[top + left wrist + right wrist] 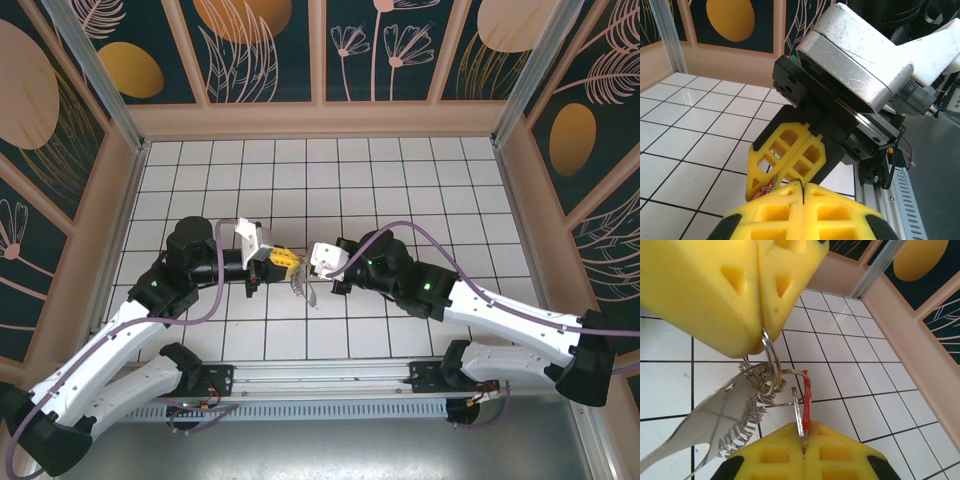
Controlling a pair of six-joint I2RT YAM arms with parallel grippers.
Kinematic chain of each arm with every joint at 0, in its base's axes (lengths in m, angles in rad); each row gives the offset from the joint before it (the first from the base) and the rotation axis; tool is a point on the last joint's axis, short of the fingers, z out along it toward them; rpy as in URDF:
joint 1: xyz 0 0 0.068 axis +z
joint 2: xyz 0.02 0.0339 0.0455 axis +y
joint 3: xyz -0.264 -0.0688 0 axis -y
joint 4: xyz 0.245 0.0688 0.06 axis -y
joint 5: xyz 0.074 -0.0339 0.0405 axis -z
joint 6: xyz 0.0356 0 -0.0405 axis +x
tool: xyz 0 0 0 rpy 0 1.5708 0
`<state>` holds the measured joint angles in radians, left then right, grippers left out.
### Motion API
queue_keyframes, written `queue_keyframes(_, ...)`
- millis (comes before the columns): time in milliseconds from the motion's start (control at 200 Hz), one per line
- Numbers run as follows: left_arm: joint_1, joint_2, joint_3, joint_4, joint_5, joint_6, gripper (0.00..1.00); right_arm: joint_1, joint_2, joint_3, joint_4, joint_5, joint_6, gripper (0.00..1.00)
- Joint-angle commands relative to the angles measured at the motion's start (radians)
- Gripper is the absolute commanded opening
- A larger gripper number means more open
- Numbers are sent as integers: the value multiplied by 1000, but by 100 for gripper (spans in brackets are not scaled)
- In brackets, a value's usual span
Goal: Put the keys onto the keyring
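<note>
**Both jaws pinched shut at the keyring**

I see the two grippers meeting tip to tip above the near-middle of the white tiled floor. The left gripper has its yellow jaws pressed together on the thin pale-grey wire keyring, which hangs from their tip. The right gripper, its jaws just as tight, pinches the small red-headed piece and a thin metal strip beside it. A broad flat silvery metal piece edged with a coiled spring dangles from the keyring, between the two grippers and slightly to the near side.
</note>
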<state>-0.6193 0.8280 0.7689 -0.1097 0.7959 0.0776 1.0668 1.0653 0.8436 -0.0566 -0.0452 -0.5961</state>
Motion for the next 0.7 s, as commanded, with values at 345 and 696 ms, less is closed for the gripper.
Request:
queue_keyframes(345, -5, -9, -25, 180, 66, -48, 0, -7, 21, 32, -57, -63, 0, 0)
queue_keyframes(696, -5, -35, -33, 156, 16, -46, 0, -8, -95, -16, 14, 55, 78, 30)
